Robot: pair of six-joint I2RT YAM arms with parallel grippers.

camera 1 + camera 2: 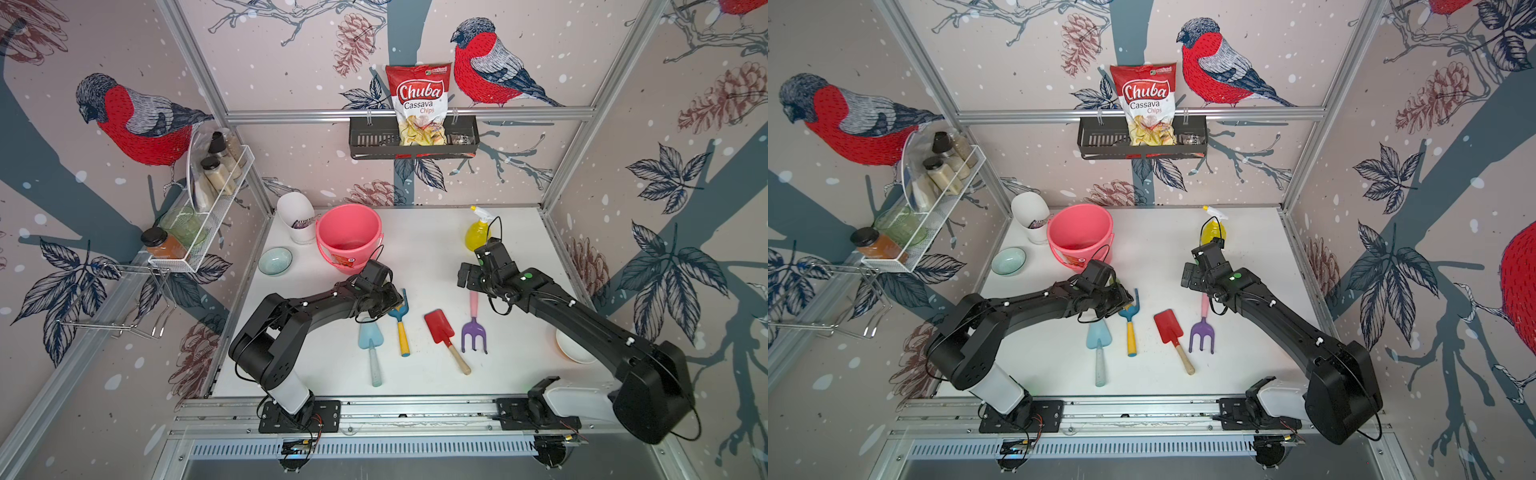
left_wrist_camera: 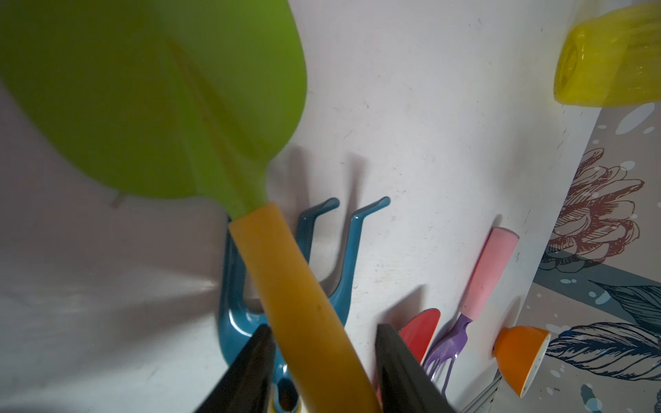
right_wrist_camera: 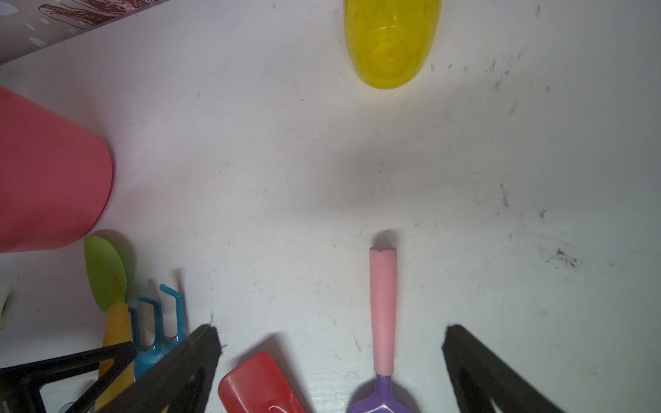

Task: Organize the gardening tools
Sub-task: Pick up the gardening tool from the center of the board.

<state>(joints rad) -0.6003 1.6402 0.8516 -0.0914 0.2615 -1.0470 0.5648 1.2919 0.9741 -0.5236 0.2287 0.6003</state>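
My left gripper (image 2: 323,327) is closing round the yellow-orange handle of the green trowel (image 2: 153,100). The blade sticks out tilted above the table, over the prongs of the blue-yellow fork (image 1: 400,320). In both top views the gripper (image 1: 392,301) hides the trowel. On the table lie the light-blue trowel (image 1: 370,340), the red wooden-handled shovel (image 1: 438,328) and the purple-pink fork (image 1: 473,328). The yellow spray bottle (image 1: 478,232) stands at the back right. My right gripper (image 3: 331,327) hangs open and empty above the pink handle of the purple fork (image 3: 382,307).
A pink bucket (image 1: 347,237) stands at the back left, just beyond my left gripper. Left of it are a white cup (image 1: 297,216) and a pale teal bowl (image 1: 275,260). An orange-and-white bowl (image 1: 571,349) sits under my right arm. Wire racks hang on the walls.
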